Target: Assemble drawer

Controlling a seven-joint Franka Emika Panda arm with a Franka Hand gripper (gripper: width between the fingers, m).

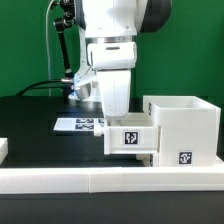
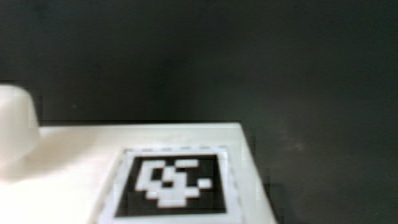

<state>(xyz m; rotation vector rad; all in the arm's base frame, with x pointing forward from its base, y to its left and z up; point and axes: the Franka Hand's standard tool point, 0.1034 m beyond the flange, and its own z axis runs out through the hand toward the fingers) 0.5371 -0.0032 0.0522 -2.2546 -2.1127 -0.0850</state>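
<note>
The large white housing of the drawer stands at the exterior view's right, with a tag on its front. A small white tray with a tag sits against the housing's left side, raised off the table. My gripper comes straight down onto this tray and is shut on it, with the fingertips hidden behind the tray. The wrist view shows a white tagged face of the tray very close, over the black table.
The marker board lies flat on the black table behind the tray. The white rim runs along the front. A white part is cut off at the exterior view's left edge. A rounded white shape is unidentifiable.
</note>
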